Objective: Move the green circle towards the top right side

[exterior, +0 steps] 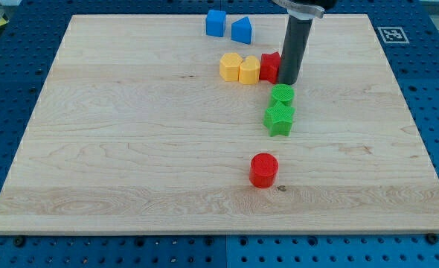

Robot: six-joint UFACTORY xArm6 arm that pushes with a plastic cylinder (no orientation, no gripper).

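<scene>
The green circle (283, 94) sits right of the board's middle, touching a green star-shaped block (279, 119) just below it. My tip (289, 80) rests on the board directly above the green circle, very close to its top edge. The rod stands beside a red block (269, 67), which it partly hides on its right side.
Two yellow blocks (231, 66) (249, 71) sit left of the red block. A blue cube (216, 23) and a blue pointed block (241, 30) lie near the view's top. A red cylinder (264, 170) stands lower down. The wooden board (130, 149) ends in blue table.
</scene>
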